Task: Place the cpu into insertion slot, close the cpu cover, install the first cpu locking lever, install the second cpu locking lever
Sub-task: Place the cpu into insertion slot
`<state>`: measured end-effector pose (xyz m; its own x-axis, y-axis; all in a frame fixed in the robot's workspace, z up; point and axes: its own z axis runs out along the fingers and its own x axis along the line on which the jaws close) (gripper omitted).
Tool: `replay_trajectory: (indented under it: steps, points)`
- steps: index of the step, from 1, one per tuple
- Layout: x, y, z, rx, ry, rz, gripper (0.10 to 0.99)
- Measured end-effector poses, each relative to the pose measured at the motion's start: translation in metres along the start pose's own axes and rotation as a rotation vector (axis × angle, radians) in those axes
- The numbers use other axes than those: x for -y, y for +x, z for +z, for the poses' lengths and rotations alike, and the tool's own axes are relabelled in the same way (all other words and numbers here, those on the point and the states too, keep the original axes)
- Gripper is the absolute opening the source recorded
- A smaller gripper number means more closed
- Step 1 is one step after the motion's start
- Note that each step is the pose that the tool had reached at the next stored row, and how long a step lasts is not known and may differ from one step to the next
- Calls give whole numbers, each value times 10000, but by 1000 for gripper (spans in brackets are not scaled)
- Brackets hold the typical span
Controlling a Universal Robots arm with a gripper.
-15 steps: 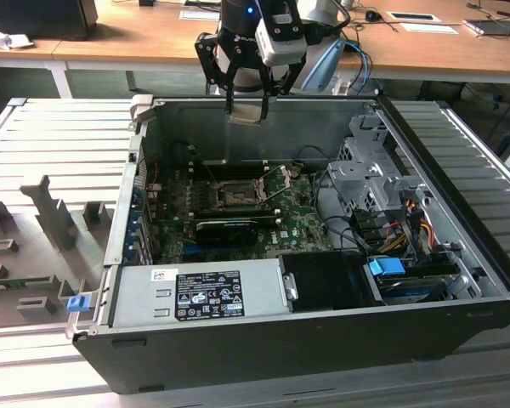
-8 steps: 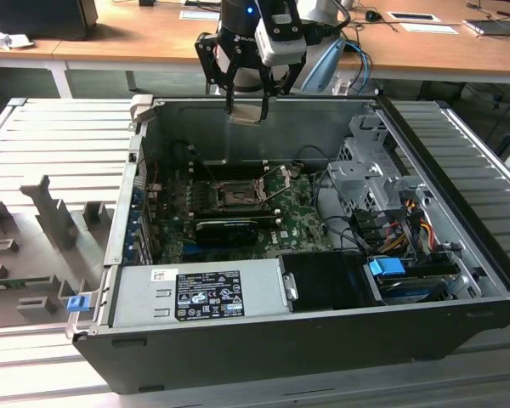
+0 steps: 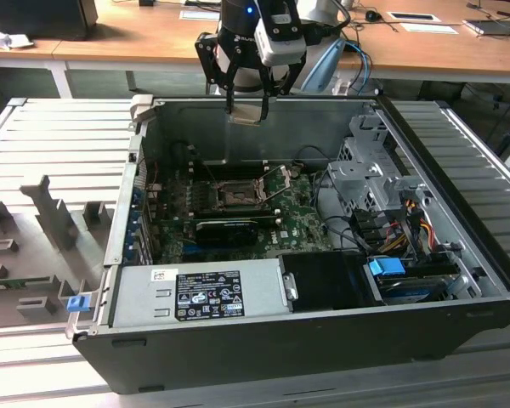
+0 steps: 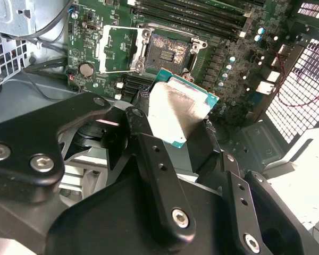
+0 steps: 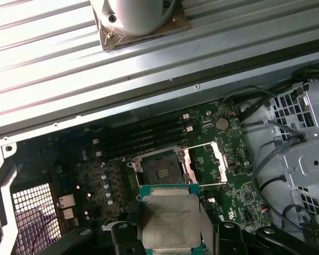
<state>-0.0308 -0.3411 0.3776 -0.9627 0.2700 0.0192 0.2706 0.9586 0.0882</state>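
Silvery cpu (image 5: pixel 169 220) held aloft, insertion slot (image 5: pixel 160 169) open and empty, cpu cover (image 4: pixel 101 49) swung open beside it

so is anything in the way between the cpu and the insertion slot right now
Nothing visible is. The gripper holds the cpu above the open case, and the insertion slot lies uncovered, with the cpu cover swung open beside it.
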Motion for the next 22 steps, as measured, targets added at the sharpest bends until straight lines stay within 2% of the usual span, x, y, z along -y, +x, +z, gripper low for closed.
replay_trajectory:
  steps: [22]
  points:
    - [0, 0, 0, 19, -4, 217, 529]
